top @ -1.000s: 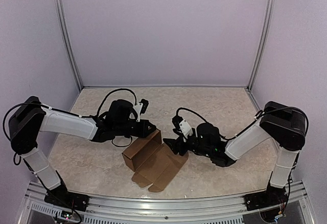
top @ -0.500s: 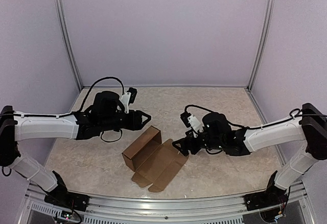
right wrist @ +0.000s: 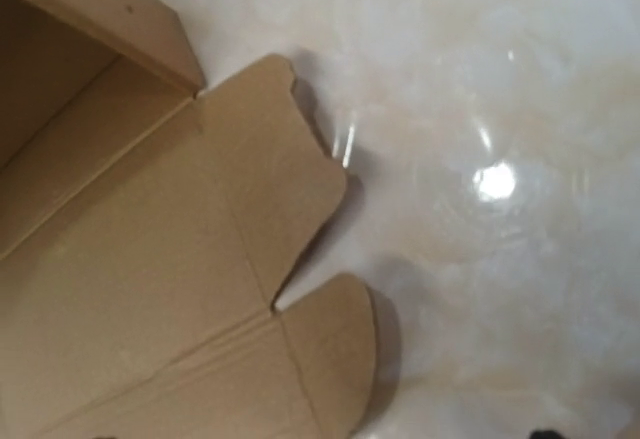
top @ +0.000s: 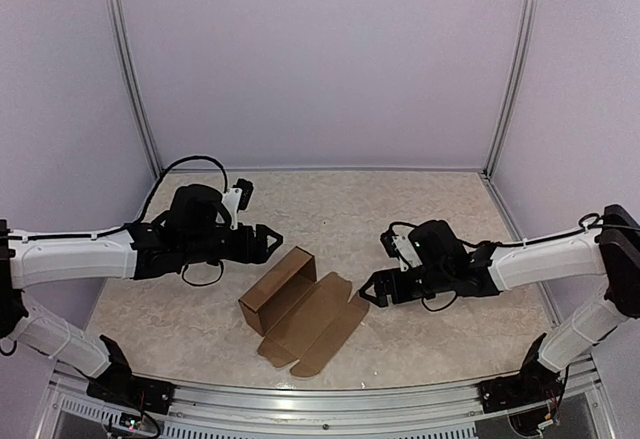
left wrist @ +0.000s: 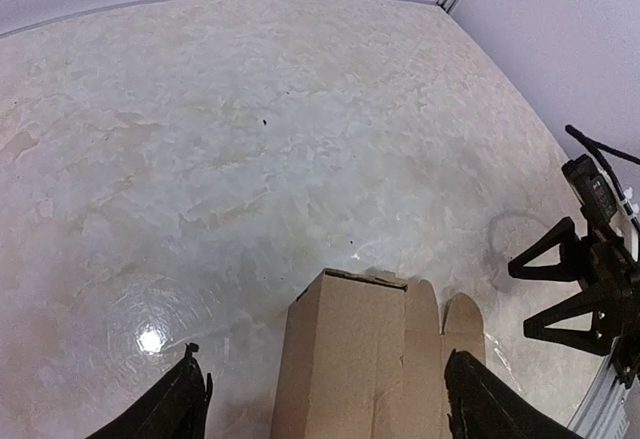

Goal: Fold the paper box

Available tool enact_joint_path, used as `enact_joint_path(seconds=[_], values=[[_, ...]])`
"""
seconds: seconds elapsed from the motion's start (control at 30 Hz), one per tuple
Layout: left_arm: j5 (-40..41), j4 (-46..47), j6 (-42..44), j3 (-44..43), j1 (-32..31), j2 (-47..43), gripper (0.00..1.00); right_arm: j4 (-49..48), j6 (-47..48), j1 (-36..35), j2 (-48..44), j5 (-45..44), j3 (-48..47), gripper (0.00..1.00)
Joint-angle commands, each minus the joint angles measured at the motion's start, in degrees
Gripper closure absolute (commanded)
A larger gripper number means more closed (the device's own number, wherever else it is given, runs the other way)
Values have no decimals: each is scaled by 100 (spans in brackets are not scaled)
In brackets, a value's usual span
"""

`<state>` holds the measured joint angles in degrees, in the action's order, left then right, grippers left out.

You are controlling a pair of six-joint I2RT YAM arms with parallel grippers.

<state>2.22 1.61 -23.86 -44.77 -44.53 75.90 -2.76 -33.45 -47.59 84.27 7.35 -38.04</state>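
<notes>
The paper box (top: 300,309) lies on the table as brown cardboard, with a raised tray part at its left and the lid and rounded tabs spread flat to the right. My left gripper (top: 270,242) hovers open just up-left of the box, not touching it. In the left wrist view the box's wall (left wrist: 350,359) shows ahead between the spread fingers (left wrist: 185,404). My right gripper (top: 368,289) stands open beside the lid's right tabs, apart from them. The right wrist view shows the flat lid and tabs (right wrist: 150,259), with its own fingers almost out of frame.
The marbled tabletop (top: 400,209) stretches behind the box to the back wall. Metal corner posts (top: 130,69) stand at the back left and back right. A metal rail (top: 320,399) runs along the near edge. From the left wrist, the right gripper (left wrist: 560,289) appears at far right.
The left gripper has let go of the box wall, opened and pulled back to the left. The right gripper has drawn away to the right. The box has stayed in place.
</notes>
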Motion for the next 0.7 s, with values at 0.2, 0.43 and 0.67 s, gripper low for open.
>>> enact_joint_path(seconds=[0.2, 0.43, 0.67], values=[[90, -504, 121, 192, 100, -626, 17, -358, -657, 416, 632, 1291, 60, 17], [40, -586, 106, 303, 143, -833, 17, -1060, -958, 453, 1106, 1779, 136, 21], [44, -578, 75, 393, 180, -945, 17, -2004, -1509, 453, 1362, 2188, 513, 25]])
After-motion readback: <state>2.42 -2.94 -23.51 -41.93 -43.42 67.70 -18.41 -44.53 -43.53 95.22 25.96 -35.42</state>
